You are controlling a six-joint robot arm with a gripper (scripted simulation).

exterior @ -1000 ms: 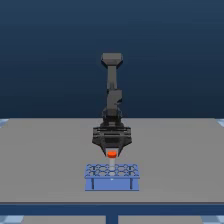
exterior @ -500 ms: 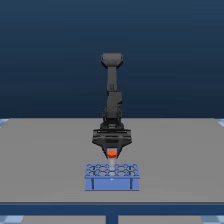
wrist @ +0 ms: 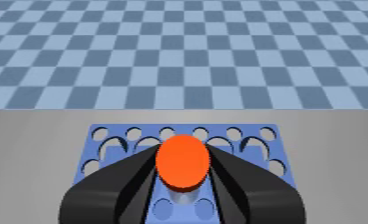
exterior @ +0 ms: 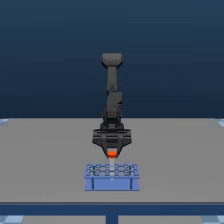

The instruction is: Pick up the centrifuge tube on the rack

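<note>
The light-blue rack (exterior: pixel 112 183) with its grid of round holes stands near the table's front edge in the exterior view. Directly above its rear rows hangs my gripper (exterior: pixel 112 155), shut on the centrifuge tube (exterior: pixel 112 152), of which mainly the orange-red cap shows. In the wrist view the two black fingers (wrist: pixel 118 186) press the cap of the centrifuge tube (wrist: pixel 182 162) from both sides, with the rack (wrist: pixel 186 128) right beneath. The tube's pale body shows below the cap in the exterior view and reaches down into the rack, so its tip still sits in a hole.
The grey table (exterior: pixel 50 160) spreads flat to both sides of and behind the rack. Its front edge runs just in front of the rack. A blue checkered floor (wrist: pixel 184 50) lies beyond the table in the wrist view.
The gripper with the orange cap sits at about the same height above the rack as a second ago. The rack has not moved.
</note>
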